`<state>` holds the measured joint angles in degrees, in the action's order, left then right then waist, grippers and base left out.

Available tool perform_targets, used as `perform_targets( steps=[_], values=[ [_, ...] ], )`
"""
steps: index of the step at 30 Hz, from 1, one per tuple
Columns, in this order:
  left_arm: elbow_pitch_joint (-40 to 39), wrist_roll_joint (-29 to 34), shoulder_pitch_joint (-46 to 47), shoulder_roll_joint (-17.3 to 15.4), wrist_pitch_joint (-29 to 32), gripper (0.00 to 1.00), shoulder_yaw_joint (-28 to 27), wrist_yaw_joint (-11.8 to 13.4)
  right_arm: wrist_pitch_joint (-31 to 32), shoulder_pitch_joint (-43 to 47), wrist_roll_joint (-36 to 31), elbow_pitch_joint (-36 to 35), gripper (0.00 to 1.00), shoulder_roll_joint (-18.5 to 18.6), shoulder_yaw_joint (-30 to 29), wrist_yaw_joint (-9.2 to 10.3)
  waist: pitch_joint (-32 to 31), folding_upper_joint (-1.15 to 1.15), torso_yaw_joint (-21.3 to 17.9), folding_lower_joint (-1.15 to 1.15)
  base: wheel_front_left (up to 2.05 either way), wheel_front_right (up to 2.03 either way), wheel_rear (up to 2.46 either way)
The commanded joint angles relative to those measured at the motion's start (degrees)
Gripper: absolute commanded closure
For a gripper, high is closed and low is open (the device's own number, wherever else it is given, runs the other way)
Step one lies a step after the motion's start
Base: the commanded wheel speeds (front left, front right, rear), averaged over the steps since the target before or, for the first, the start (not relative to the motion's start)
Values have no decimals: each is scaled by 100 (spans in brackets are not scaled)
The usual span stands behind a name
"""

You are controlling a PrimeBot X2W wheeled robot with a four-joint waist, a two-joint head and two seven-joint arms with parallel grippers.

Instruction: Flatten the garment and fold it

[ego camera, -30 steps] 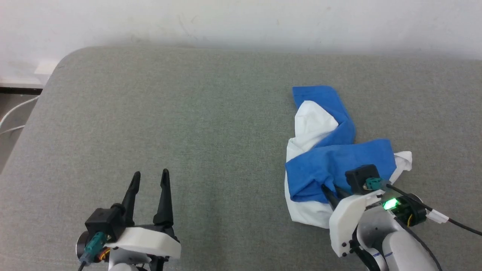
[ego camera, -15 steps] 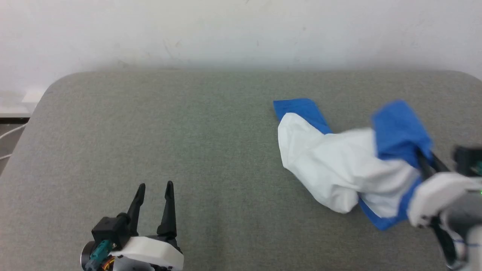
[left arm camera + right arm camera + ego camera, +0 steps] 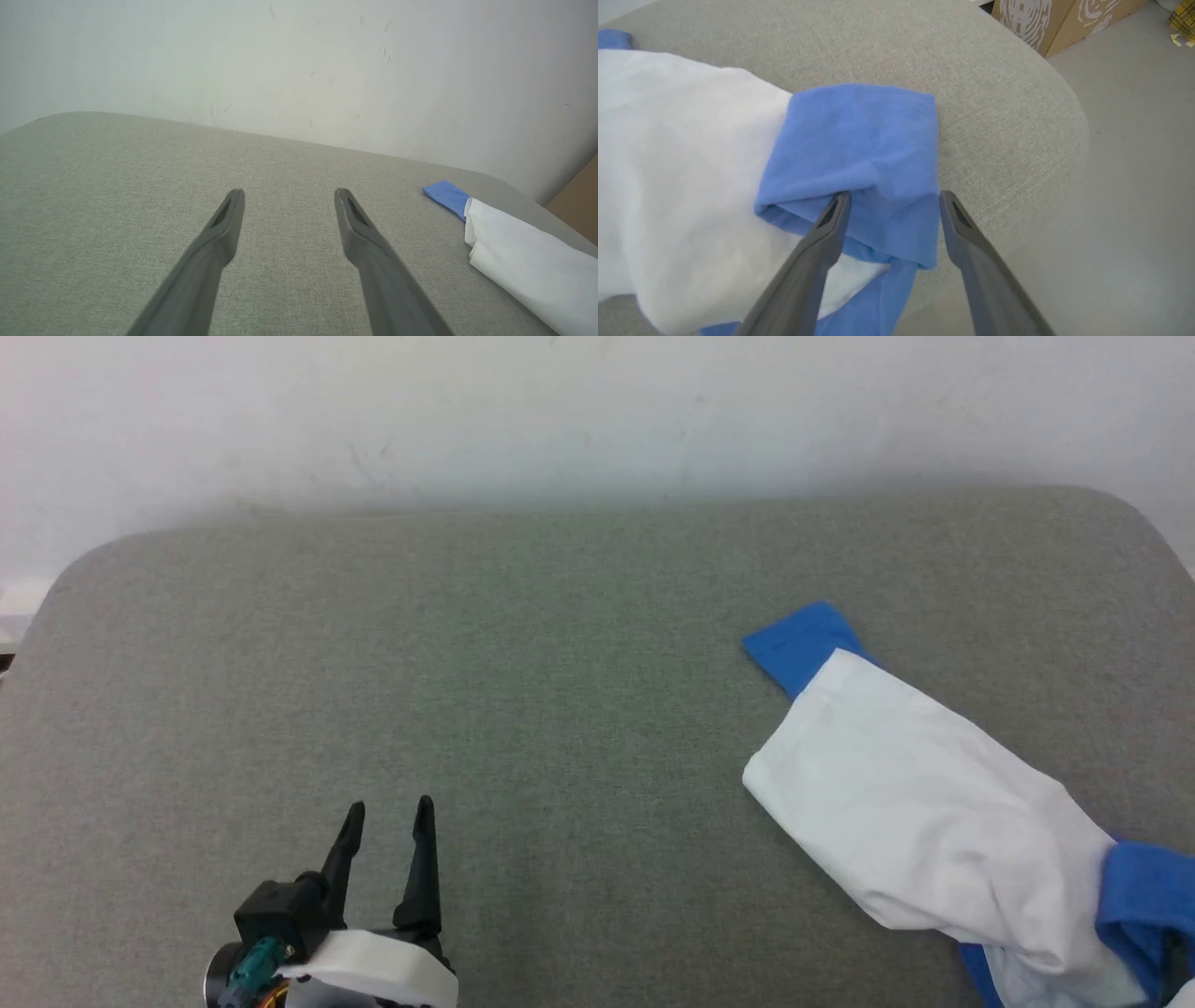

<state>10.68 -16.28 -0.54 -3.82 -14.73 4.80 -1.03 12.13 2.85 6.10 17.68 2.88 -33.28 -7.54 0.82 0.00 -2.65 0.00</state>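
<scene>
A second ago the garment (image 3: 934,821) was bunched up, with a blue sleeve laid across it and the right hand clamped on it. Now it is stretched out long on the right side of the soft grey desk (image 3: 523,663), and mostly white cloth is seen on top. The fingers of the right hand (image 3: 894,193) are now spread apart in the right wrist view. A folded blue sleeve (image 3: 859,140) lies between them, and the left finger is touching its fold. The head view has been shifted too, so more of the desk's right end is seen. The left hand (image 3: 390,805) is still held wide apart over bare desk, well away from the garment.

A blue cuff (image 3: 803,644) sticks out at the far end. The near end of the garment is cut off by the bottom right corner of the head view. A dark bit there may be the right hand, but it cannot be made out. The bear print is not seen from any side.
</scene>
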Motion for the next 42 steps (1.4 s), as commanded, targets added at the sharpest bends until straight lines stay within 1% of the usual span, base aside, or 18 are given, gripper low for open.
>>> perform_targets(
  steps=[1,4,7,8,11,14,17,22,25,29,34,35,36,37,39,42],
  values=[
    [21,59,21,7,-27,0,-1,-6,-338,-227,68,-21,0,1,-52,5,26,0,-61,0,0,0,0],
    [16,73,51,7,-27,0,4,-6,-702,-508,94,-210,0,1,3,5,36,0,-81,0,0,0,0],
    [-31,86,92,8,-27,0,-3,3,-601,-813,27,-457,0,0,333,5,104,0,-87,0,0,0,0],
    [-31,86,92,8,-27,0,-3,3,-601,-813,27,-457,0,0,333,5,104,0,-87,0,0,0,0],
    [-78,102,186,15,-27,0,25,-4,-207,-1179,62,-532,0,0,833,5,232,0,-20,0,0,0,0],
    [-142,120,333,25,-27,0,67,-18,447,-1570,233,-427,0,75,1393,5,464,0,102,0,0,0,0],
    [-206,139,480,38,-27,0,100,-9,1120,-1984,438,-187,0,288,1871,5,696,0,241,0,0,0,0],
    [-261,140,665,62,-27,0,183,-2,1936,-2601,564,408,0,733,2186,5,1077,0,450,0,0,0,0],
    [-268,135,743,73,-27,0,216,21,2291,-2855,613,805,0,910,2264,5,1255,0,506,0,0,0,0],
    [-272,123,829,83,-27,0,255,48,2507,-3063,561,1307,0,1051,2233,5,1428,0,508,0,0,0,0],
    [-229,145,934,88,-27,0,295,58,2958,-3174,522,2073,0,1039,2110,5,1517,0,454,0,0,0,0],
    [-211,152,952,89,-27,0,300,59,3059,-3180,552,2209,16,1016,2098,5,1520,0,444,0,0,0,0],
    [-194,158,967,89,-27,0,302,62,3145,-3185,582,2324,64,992,2101,5,1511,0,431,0,0,0,0],
    [-173,164,971,90,-27,0,301,67,3187,-3193,638,2403,100,951,2107,5,1484,0,413,0,0,0,0],
    [-131,165,957,91,-27,0,296,74,2993,-3225,717,2388,100,913,2170,5,1416,0,377,0,0,0,0],
    [-53,154,907,92,-27,0,290,75,2209,-3306,855,2163,100,888,2225,5,1237,0,325,0,0,0,0]
  ],
)
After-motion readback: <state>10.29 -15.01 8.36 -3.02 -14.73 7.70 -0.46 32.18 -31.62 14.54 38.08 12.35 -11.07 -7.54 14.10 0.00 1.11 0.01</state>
